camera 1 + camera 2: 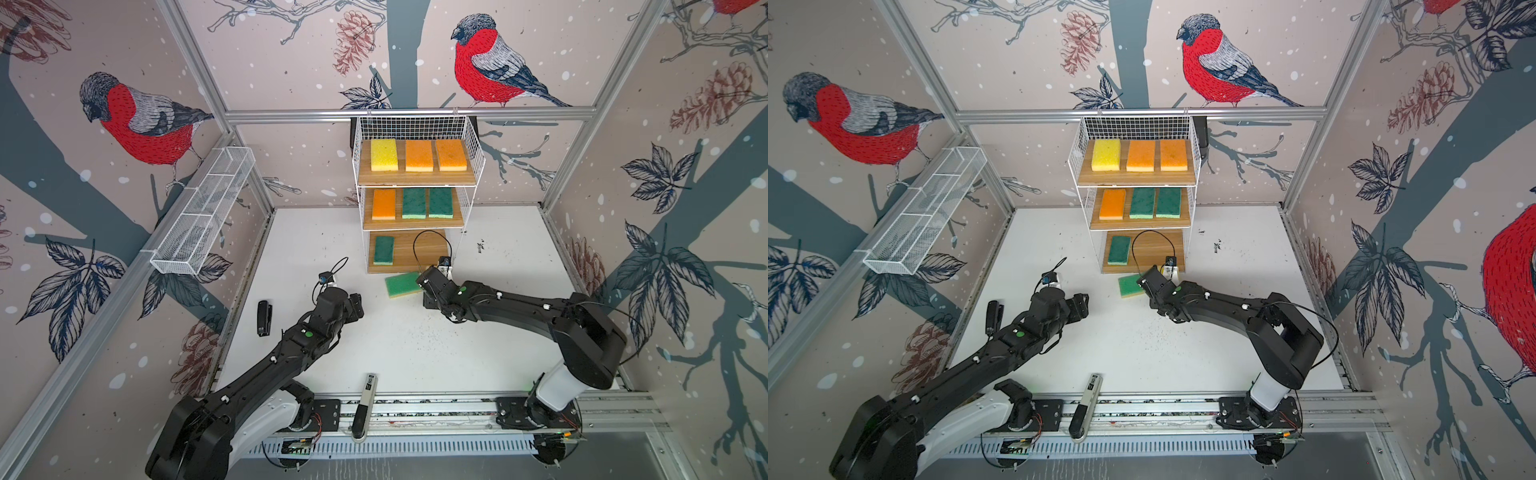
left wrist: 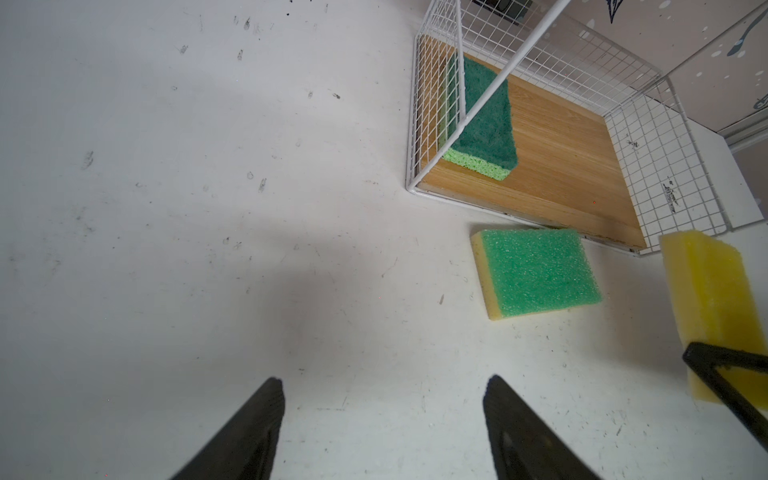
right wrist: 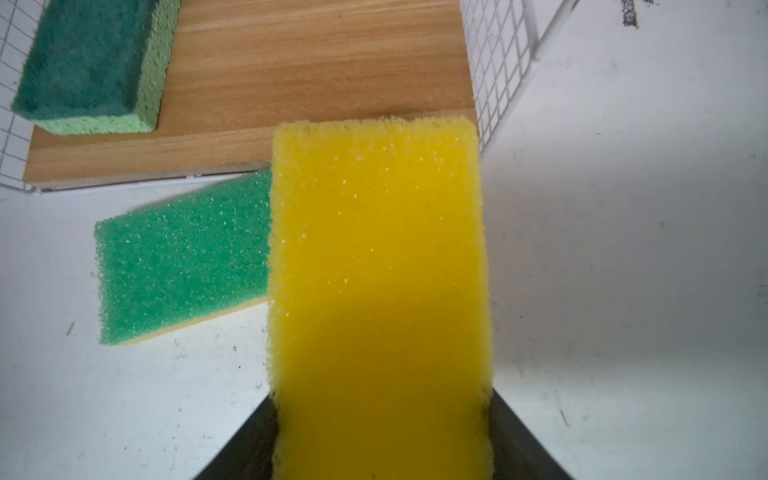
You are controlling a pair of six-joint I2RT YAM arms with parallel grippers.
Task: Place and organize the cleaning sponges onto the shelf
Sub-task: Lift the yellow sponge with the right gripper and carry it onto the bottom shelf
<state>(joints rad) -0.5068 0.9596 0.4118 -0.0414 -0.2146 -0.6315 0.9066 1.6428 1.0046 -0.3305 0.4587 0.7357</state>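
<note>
The right gripper [image 3: 382, 432] clamps a yellow sponge [image 3: 376, 249] just before the bottom board of the shelf [image 3: 316, 62], probably next to slide it in beside the dark green sponge [image 3: 83, 62]; the left gripper [image 2: 382, 399] hangs open and empty

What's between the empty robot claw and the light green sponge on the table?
Only bare, scuffed white table, seen in the left wrist view, lies between the left gripper and the light green sponge.

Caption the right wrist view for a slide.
Right gripper holds a yellow sponge before the shelf, beside a light-green sponge.
</note>
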